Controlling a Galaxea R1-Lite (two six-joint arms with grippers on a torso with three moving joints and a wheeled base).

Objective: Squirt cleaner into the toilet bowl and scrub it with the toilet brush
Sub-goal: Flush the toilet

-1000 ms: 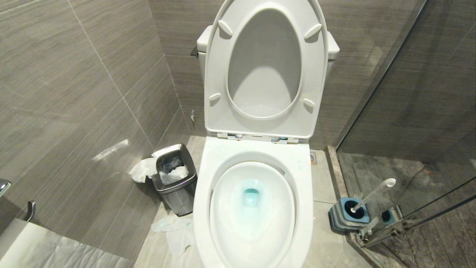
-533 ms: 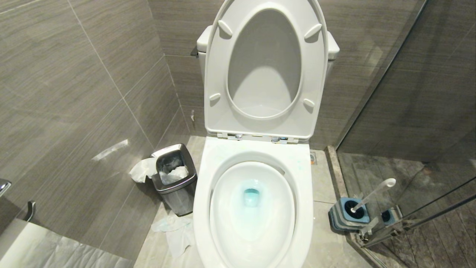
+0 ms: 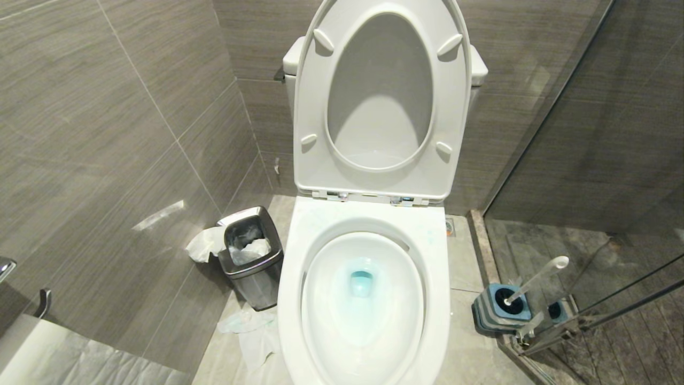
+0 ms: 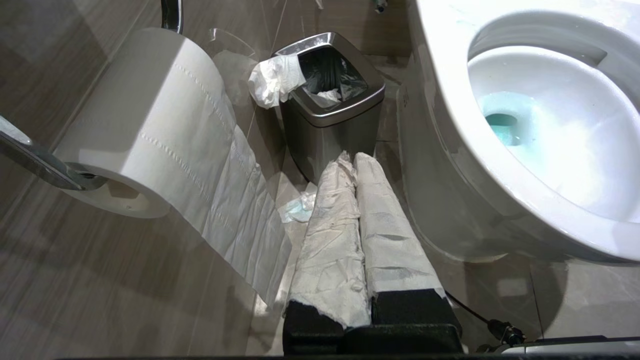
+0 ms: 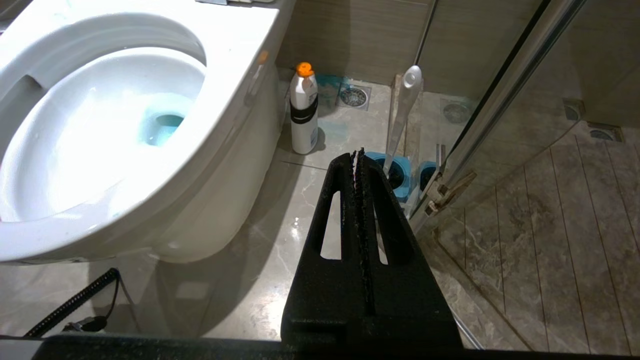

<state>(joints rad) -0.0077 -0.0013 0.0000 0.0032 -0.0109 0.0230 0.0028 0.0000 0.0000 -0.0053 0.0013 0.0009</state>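
Observation:
The white toilet bowl (image 3: 288, 278) stands with seat and lid (image 3: 379, 96) raised. Teal-blue cleaner (image 3: 361, 283) tints the water and the lower basin. The toilet brush (image 3: 537, 278) leans in its blue-topped holder (image 3: 499, 310) on the floor to the bowl's right, bristles hidden inside. Neither gripper shows in the head view. My left gripper (image 4: 352, 159), its fingers wrapped in white paper, is shut and empty low beside the bowl's left side. My right gripper (image 5: 358, 154) is shut and empty above the floor, short of the brush (image 5: 402, 115) and the holder (image 5: 395, 167).
A steel waste bin (image 3: 251, 256) with tissue sits left of the bowl, with crumpled paper (image 3: 251, 331) on the floor. A toilet-paper roll (image 4: 145, 125) hangs on the left wall. A white orange-capped bottle (image 5: 304, 115) stands by the toilet base. A glass shower door (image 3: 588, 160) bounds the right.

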